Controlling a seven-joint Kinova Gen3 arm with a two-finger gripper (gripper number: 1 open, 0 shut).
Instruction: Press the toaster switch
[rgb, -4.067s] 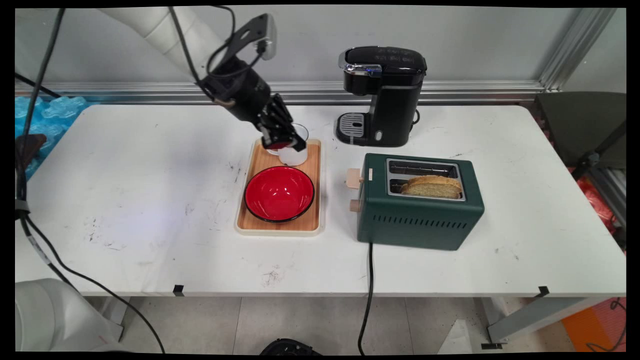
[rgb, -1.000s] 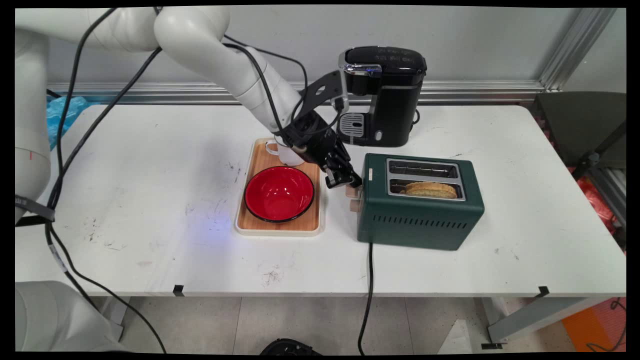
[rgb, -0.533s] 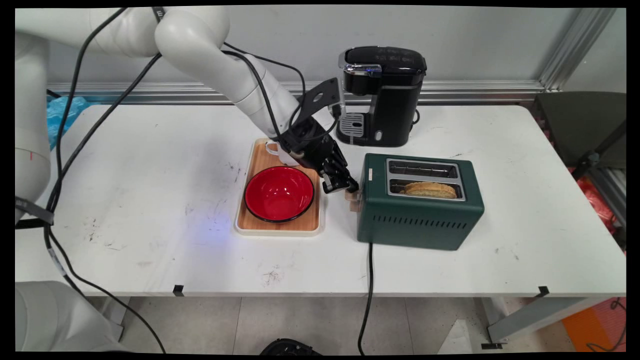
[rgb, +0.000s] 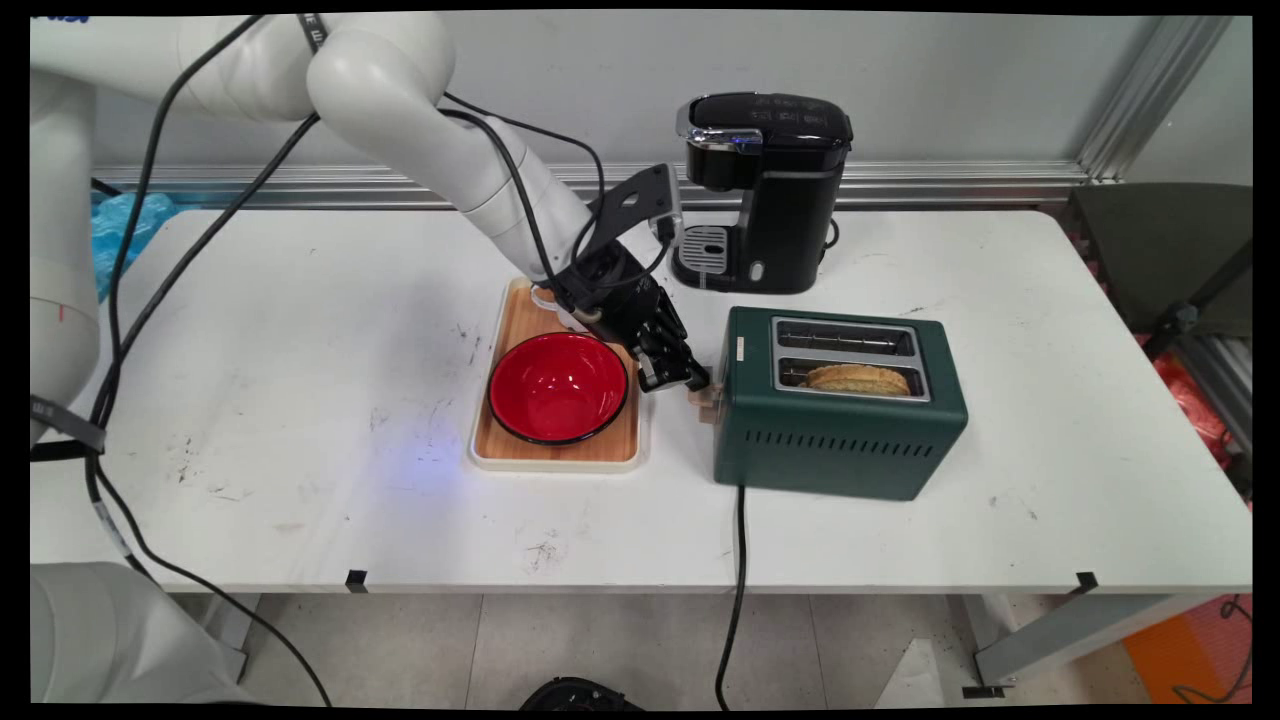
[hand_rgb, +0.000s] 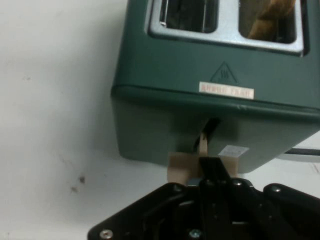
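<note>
I see the claw (rgb: 686, 380) at the left end of the green toaster (rgb: 838, 420), its fingers pressed together on top of the pale wooden lever (hand_rgb: 186, 169). In the hand view the closed fingertips (hand_rgb: 212, 167) sit on that lever, below the slot it runs in. The lever is low on the toaster's end face, and the bread slice (rgb: 858, 378) rides low in the near slot, only its crust above the rim; the far slot is empty. I judge the pressing-down to be largely done; whether the lever has latched I cannot tell.

Beside the claw, on the white surface (rgb: 300, 400), lies a wooden tray (rgb: 560, 455) carrying a red bowl (rgb: 558, 387) and, mostly hidden by the arm, a white cup (rgb: 548, 297). A black coffee maker (rgb: 768, 190) stands behind the toaster, near the wall. The toaster's black cord (rgb: 738, 560) hangs over the near edge.
</note>
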